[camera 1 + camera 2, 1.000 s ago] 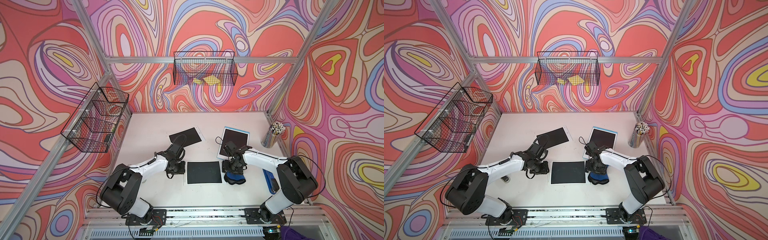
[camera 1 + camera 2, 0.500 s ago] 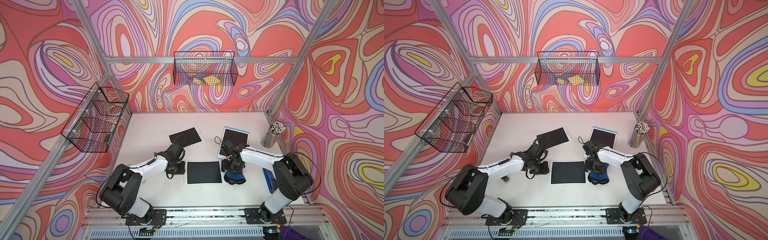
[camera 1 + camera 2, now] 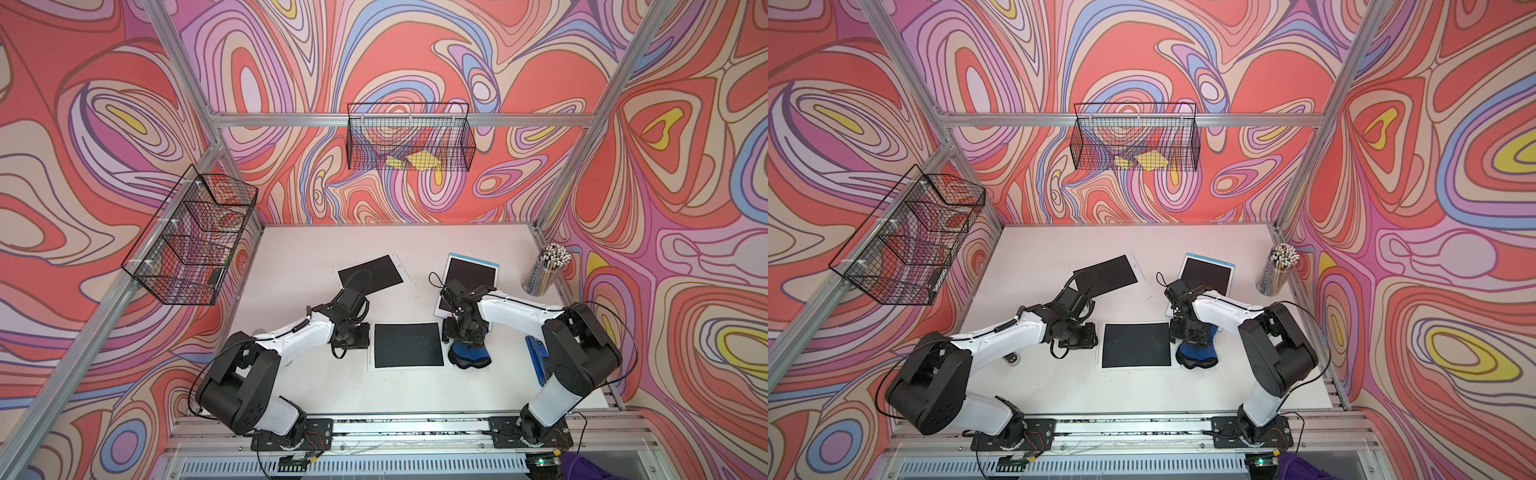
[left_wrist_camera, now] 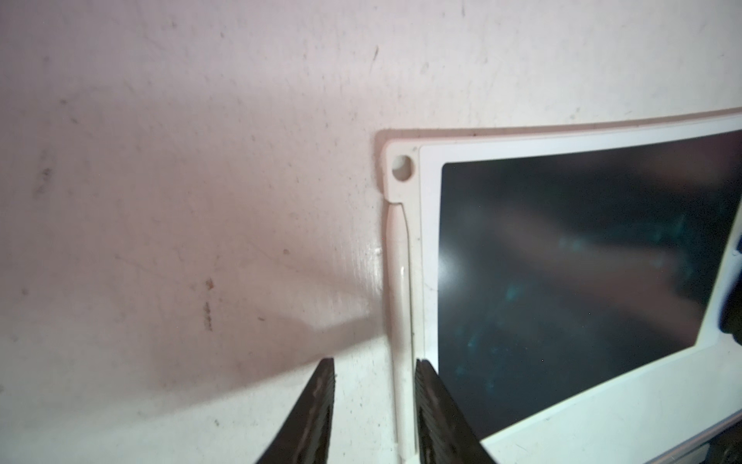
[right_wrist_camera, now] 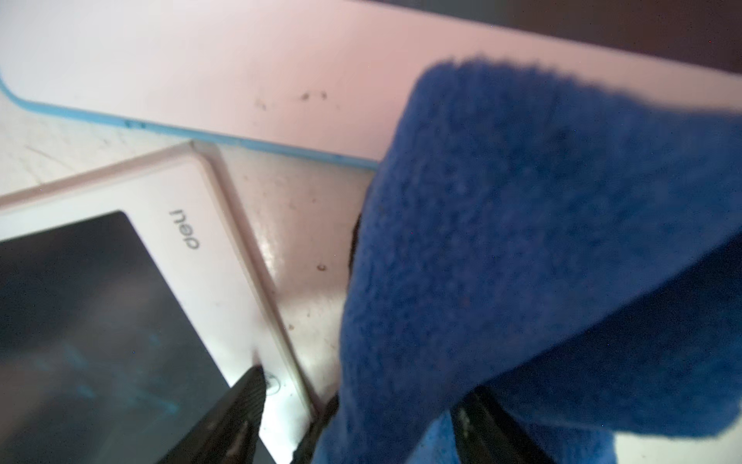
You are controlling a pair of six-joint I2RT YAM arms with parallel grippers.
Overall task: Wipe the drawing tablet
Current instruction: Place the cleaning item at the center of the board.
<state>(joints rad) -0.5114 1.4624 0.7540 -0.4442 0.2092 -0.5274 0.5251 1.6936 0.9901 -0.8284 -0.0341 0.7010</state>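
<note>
Since one second ago: right arm [image 3: 513,311] elbow has swung slightly inward. Left arm [image 3: 291,338], drawing tablet [image 3: 407,351] and blue cloth [image 3: 469,358] lie as before.

Top views: both sets of fingertips are hidden under the wrists. Left gripper [image 3: 356,336] sits at one short edge of the tablet and right gripper [image 3: 463,332] at the opposite edge, over the cloth. The tablet lies flat between them. Other tablets lie behind both wrists. A blue-rimmed tablet [image 3: 471,276] lies just beyond the right fingertips.

Left wrist: finger bases are cut off. Fingers [image 4: 321,401] stand partly apart, straddling the tablet's side rail and white stylus [image 4: 399,281]. One tip is on the table outside the rim, the other on the bezel. Nothing is clamped. Open table lies beyond the outer finger.

Right wrist: the cloth is blurred and hides most of one finger. Jaws stand wide. The visible finger [image 5: 241,401] rests its tip on the bezel corner, with table showing between it and the cloth. Whether the cloth hangs on the hidden finger: cannot tell.
</note>
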